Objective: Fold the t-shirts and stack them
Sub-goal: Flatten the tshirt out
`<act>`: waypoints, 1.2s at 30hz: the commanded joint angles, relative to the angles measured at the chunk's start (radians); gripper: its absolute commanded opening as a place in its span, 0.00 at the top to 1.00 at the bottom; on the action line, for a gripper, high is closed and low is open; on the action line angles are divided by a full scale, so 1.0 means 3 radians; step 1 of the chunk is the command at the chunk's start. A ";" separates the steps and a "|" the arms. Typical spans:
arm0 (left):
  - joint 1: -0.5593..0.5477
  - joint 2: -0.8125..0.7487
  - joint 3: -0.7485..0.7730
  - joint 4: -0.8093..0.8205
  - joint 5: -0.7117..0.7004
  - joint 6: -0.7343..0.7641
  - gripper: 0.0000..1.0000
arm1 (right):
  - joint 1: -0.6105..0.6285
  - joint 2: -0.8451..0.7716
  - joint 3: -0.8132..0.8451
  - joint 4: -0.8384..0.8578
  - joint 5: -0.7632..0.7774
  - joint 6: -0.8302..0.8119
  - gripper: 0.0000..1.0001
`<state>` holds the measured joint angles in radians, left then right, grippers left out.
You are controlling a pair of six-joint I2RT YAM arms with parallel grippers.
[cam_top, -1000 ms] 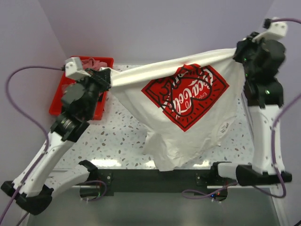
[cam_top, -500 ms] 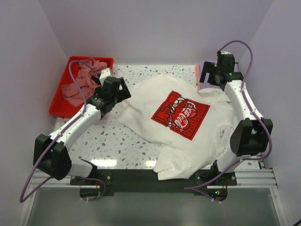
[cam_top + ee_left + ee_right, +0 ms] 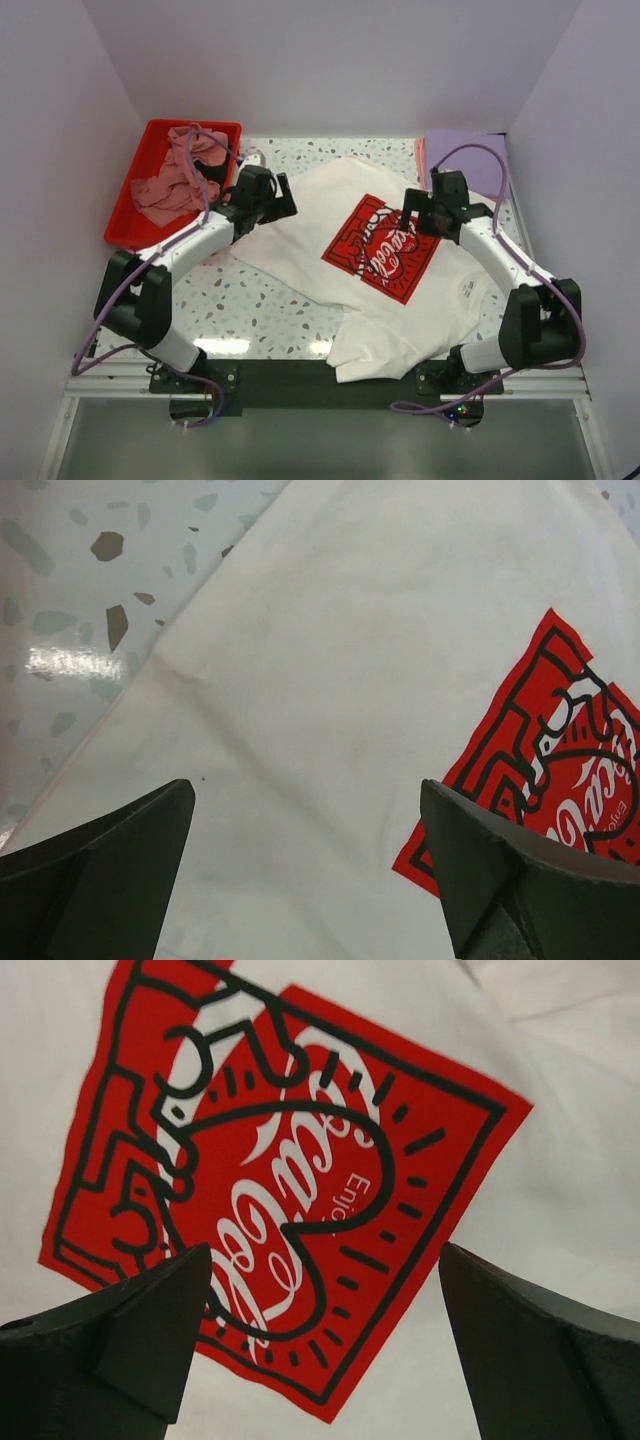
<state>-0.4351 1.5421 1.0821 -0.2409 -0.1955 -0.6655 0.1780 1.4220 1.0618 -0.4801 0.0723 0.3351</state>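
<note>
The white t-shirt [image 3: 310,215] with the red Coca-Cola print [image 3: 383,247] lies spread on the speckled table, print up, its lower end drooping over the front edge. My left gripper [image 3: 278,198] hovers open over the shirt's left part; in the left wrist view its fingers [image 3: 120,850] stand wide over plain white cloth [image 3: 300,680]. My right gripper [image 3: 418,208] hovers open above the print's right side; in the right wrist view the print [image 3: 280,1180] fills the gap. Neither holds anything. Dusty-pink t-shirts [image 3: 180,175] lie crumpled in the tray.
The red plastic tray [image 3: 122,222] stands at the back left beside my left arm. A folded lavender t-shirt [image 3: 468,152] rests at the back right corner, a salmon-pink edge [image 3: 420,160] showing beneath it. Walls close in on both sides and the back.
A second ago both grippers held the white shirt stretched in the air. They have let go; the shirt now lies on the table, and both arms have dropped low over it.
</note>
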 commanded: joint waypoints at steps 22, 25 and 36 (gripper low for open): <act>-0.0002 0.0705 -0.0421 -0.0194 0.0334 0.0189 0.00 | 0.0521 0.1288 0.0183 0.0225 0.0132 0.0090 0.01; -0.0002 0.0440 -0.0768 -0.0255 0.0289 0.0061 0.00 | 0.0639 0.1380 0.0229 0.0189 0.0193 0.0074 0.01; -0.0038 -0.0972 -0.1924 -0.0981 0.0059 -0.0624 0.00 | 0.1007 0.1539 0.0306 0.0118 0.0301 0.0059 0.01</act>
<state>-0.4412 1.2980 0.5907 -0.3229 -0.1352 -0.7475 0.4530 1.8328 1.1458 -0.4316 0.1654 0.3481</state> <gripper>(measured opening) 0.997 0.987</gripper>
